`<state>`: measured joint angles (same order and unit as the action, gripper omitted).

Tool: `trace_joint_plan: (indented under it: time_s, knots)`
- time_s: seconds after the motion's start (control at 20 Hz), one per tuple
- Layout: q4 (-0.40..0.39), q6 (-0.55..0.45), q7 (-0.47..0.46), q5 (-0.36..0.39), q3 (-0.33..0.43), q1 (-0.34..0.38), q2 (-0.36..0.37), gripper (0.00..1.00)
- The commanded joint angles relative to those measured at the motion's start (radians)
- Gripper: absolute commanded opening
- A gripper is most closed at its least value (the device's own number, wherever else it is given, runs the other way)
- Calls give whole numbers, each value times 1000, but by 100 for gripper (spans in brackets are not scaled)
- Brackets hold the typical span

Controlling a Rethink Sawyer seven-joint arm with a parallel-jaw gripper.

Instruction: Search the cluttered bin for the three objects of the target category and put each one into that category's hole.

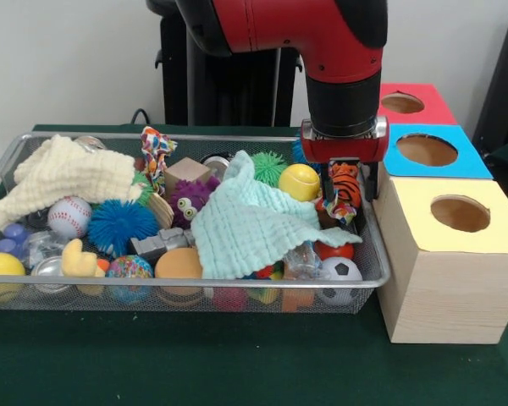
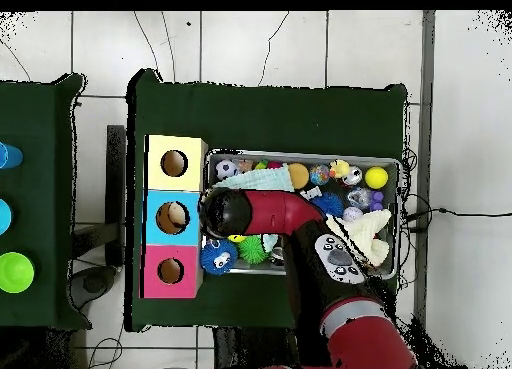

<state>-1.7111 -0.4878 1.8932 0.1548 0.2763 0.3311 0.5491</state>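
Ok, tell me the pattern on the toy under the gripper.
Orange with black stripes, tiger-like toy; front view shows it best.

Mint cloth [image 1: 252, 222], baseball [image 1: 69, 216], soccer ball [image 1: 344, 272], purple furry toy [image 1: 189, 199]

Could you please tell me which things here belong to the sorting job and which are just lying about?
Job: bin, tiger toy, duck, blue box's hole, gripper.
Lying about: baseball, green cloth, yellow ball, blue puffball, soccer ball.

Glossy red arm [image 1: 288, 30] with black wrist collar, grey control pad
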Motion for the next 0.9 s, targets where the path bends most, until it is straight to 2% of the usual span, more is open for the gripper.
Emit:
trace_joint_plan:
  time_s: [0.05,0.35,0.55,0.75,0.9]
  knots:
    - [4,-35,34,-19,75,10,-69,100]
    - [18,-89,-9,-22,94,28,-102,100]
    - [40,-142,-62,-9,109,48,-156,100]
    - [76,-121,-96,26,105,61,-227,100]
    - [91,-105,-101,42,110,68,-251,100]
